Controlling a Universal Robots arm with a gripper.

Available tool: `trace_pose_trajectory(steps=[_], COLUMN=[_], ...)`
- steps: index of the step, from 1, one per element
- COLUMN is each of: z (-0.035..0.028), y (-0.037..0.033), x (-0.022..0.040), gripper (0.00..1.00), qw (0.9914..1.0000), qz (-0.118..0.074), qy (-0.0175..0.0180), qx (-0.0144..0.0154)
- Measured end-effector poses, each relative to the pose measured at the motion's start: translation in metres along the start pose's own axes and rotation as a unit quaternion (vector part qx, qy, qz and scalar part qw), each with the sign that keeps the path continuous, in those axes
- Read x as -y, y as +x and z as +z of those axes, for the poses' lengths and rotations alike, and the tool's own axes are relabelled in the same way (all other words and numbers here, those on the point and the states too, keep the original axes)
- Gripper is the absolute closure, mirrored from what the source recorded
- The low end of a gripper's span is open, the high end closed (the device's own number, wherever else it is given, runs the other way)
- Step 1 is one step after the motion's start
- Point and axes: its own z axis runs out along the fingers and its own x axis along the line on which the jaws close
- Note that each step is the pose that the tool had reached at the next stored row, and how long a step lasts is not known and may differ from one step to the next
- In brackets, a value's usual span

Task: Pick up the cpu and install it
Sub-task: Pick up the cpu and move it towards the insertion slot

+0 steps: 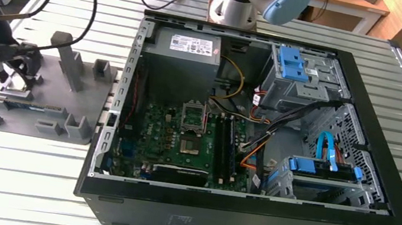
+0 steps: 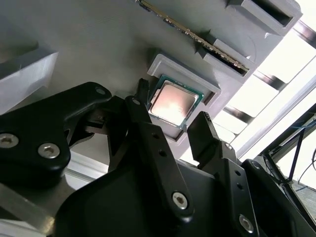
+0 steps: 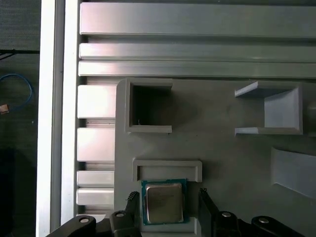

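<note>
The cpu (image 2: 170,103) (image 3: 164,202) is a small square chip with a dull silver top and a green rim. It lies flat in a shallow pocket of the grey fixture plate (image 1: 67,101) (image 3: 222,148). My gripper (image 1: 20,70) (image 2: 172,106) (image 3: 167,197) hangs over that plate at the exterior view's left. It is open, with one black finger on each side of the chip (image 2: 143,113) (image 3: 202,197) and small gaps showing. The open computer case (image 1: 372,144) holds the green motherboard (image 1: 160,142), whose socket (image 1: 192,124) stands with its frame raised.
The fixture plate carries upright grey holders (image 1: 72,66) and a memory stick (image 2: 197,42) on edge in slots. Cables, blue drive cages (image 1: 295,67) and a power supply (image 1: 187,48) crowd the case. Another arm's base (image 1: 237,4) stands behind the case. The table (image 1: 15,180) is ribbed aluminium.
</note>
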Motion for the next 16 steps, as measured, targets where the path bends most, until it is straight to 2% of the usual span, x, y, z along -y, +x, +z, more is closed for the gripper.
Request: trace_pose_trajectory(steps=[6,16], z=[0.003,0.0043], y=[0.0001,0.0001], x=[-0.0006,-0.0008], gripper=[0.41,0.41], qw=[1.0,1.0], qz=[0.0,0.0], qy=[0.0,-0.0007], qx=[0.0,0.0001])
